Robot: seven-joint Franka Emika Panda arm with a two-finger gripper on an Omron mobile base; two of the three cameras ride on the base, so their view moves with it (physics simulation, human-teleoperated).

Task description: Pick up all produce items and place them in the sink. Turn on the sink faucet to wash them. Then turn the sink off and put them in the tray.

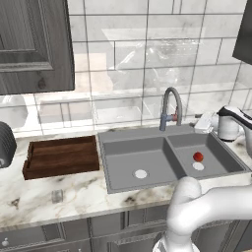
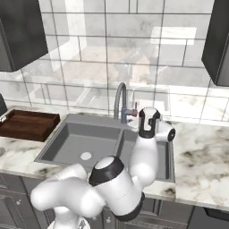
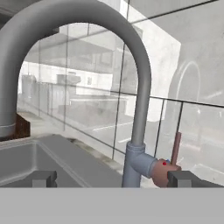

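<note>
A small glossy red round fruit (image 1: 198, 156) sits at centre right of the left base view, in the smaller right basin of the matte grey double sink (image 1: 123, 147), just above its pale drain. The dark brown wooden tray (image 1: 61, 156) lies left of the sink. In the hand view the two-finger gripper (image 3: 114, 178) has its fingertips spread wide, holding nothing — the slim grey gooseneck faucet (image 3: 138, 131) rises between them, its red-marked handle (image 3: 168, 162) just beside the right tip.
</note>
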